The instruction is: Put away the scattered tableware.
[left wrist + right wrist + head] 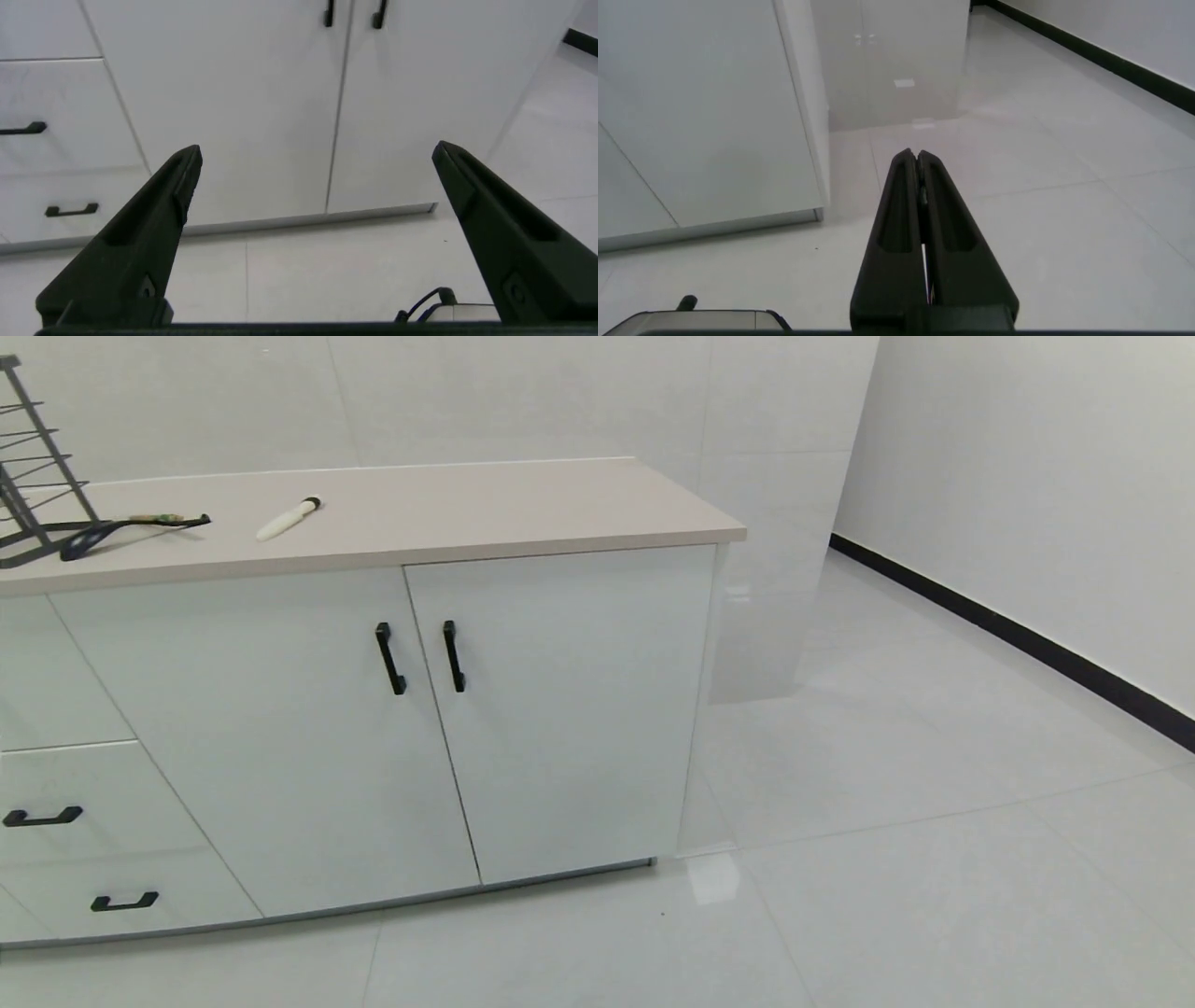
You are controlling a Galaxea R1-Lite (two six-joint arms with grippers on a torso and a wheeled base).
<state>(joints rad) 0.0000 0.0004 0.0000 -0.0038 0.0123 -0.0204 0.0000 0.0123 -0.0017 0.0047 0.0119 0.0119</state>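
Observation:
On the beige countertop [485, 509] lies a white-handled utensil with a dark tip [288, 519]. Left of it rests a black utensil with a wooden-looking handle [131, 529], beside the foot of a black wire rack [33, 476] at the left edge of my head view. My left gripper [318, 159] is open, low before the white cabinet doors [280, 103], holding nothing. My right gripper [920, 168] is shut and empty, hanging over the floor near the cabinet's right corner.
The white cabinet [392, 728] has two doors with black handles [420, 656] and drawers [56, 803] to the left. Open tiled floor [934, 821] stretches to the right, bounded by a wall with a black baseboard [1027, 639].

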